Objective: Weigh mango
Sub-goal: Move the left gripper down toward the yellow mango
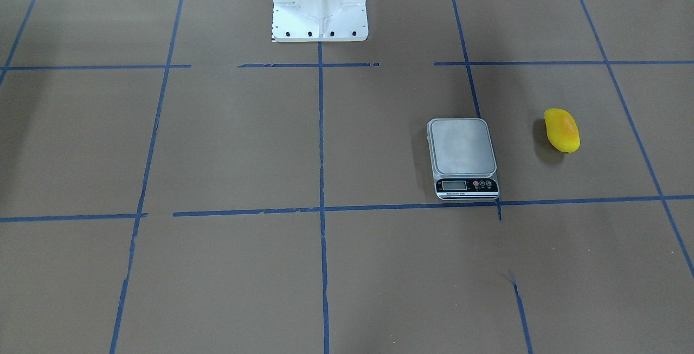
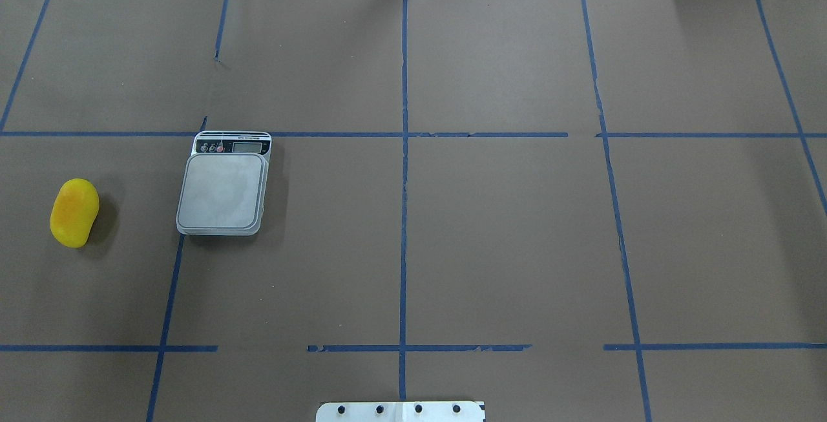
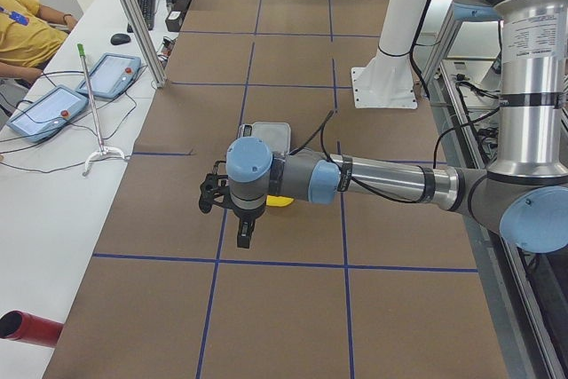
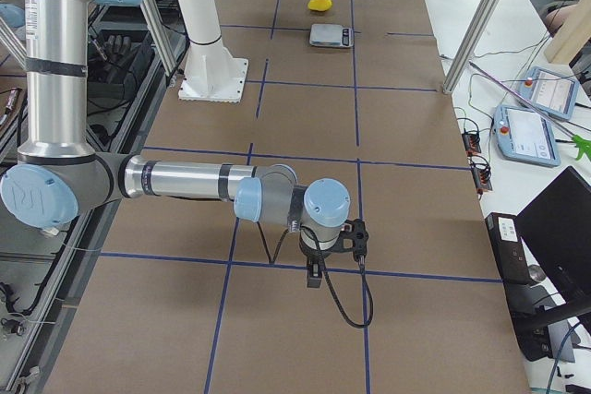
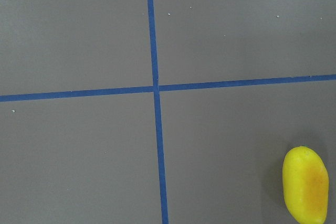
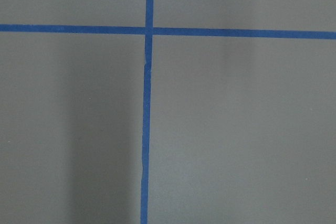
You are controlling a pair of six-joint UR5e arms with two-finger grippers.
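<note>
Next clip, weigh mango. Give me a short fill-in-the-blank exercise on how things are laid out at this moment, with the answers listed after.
1. The scale has a silver platform that is ___.
2. In the overhead view the mango lies on the table to the ___ of the scale.
3. The scale's display end points ___ from the robot's base.

Missing words: empty; left; away.

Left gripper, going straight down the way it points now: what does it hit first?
Most likely the bare table, near a crossing of blue tape. The left gripper points down, and its wrist view has the mango off in a corner, not centred. Exact spot is uncertain.
</note>
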